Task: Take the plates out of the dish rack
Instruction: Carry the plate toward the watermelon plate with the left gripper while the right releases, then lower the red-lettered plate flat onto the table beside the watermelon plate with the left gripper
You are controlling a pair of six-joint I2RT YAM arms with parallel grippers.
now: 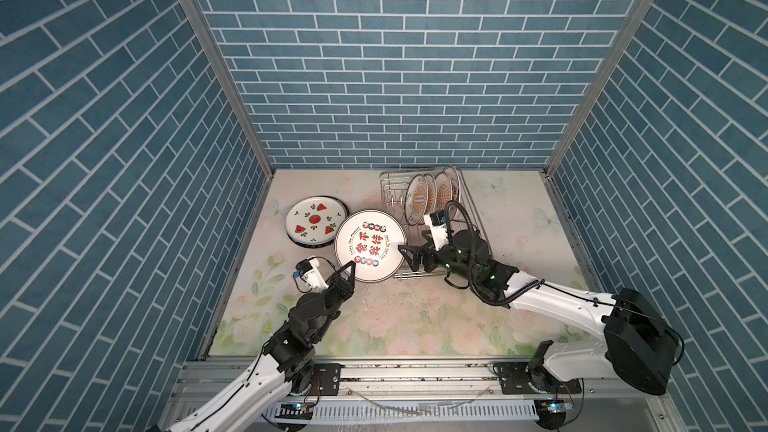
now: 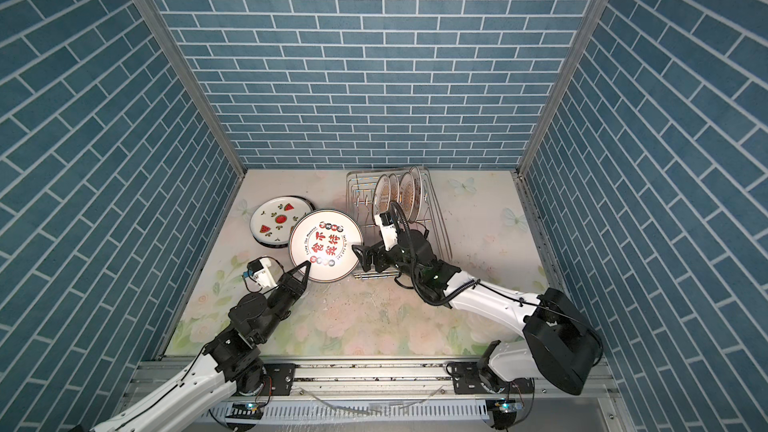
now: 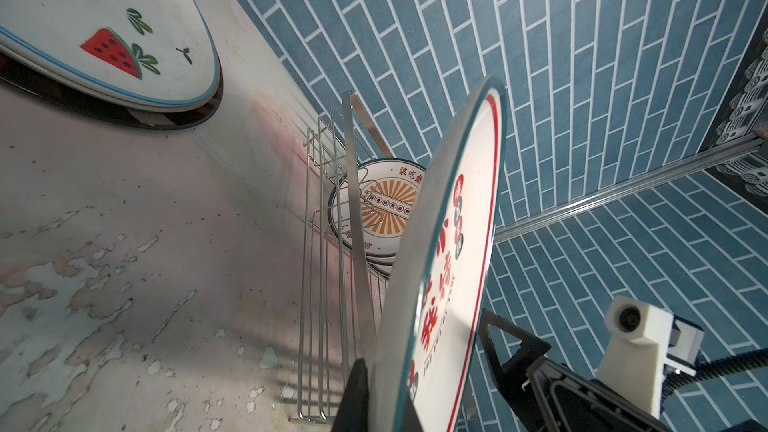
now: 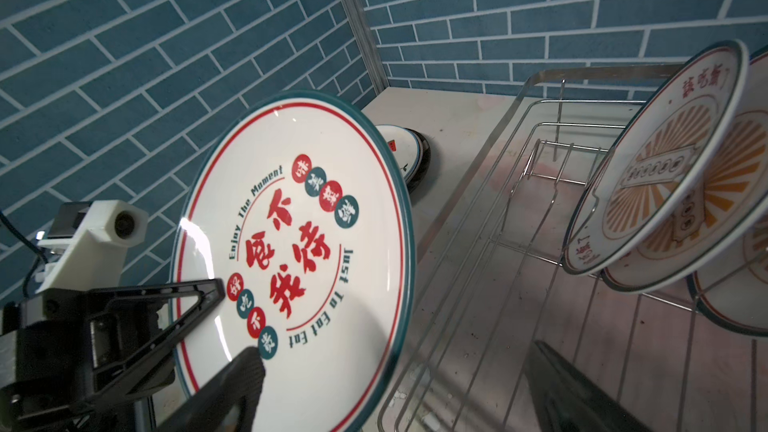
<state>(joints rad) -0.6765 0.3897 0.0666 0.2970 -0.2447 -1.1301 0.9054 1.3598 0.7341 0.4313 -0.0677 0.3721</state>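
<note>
A white plate with red Chinese lettering [image 1: 370, 245] [image 2: 325, 245] [image 4: 299, 251] is held tilted up beside the dish rack's [image 1: 388, 184] [image 4: 519, 201] near left end. My left gripper [image 1: 350, 272] [image 2: 305, 270] [image 3: 386, 392] is shut on its near rim. My right gripper [image 1: 413, 245] [image 2: 365, 249] [image 4: 395, 367] stands open, with the plate's rack-side edge between its jaws and not pinched. Several orange-sunburst plates [image 1: 417, 203] [image 2: 384, 197] [image 3: 384, 205] [image 4: 665, 184] stand upright in the rack. A watermelon plate [image 1: 316, 222] [image 2: 281, 218] [image 3: 104, 27] lies flat to the left, on top of a dark-rimmed plate [image 1: 307, 244].
Blue-brick walls [image 1: 124, 201] close in the left, back and right of the floral table [image 1: 395, 317]. A metal rail [image 1: 415, 371] runs along the front edge. The right arm's black cable [image 1: 469, 243] loops over the rack's near end.
</note>
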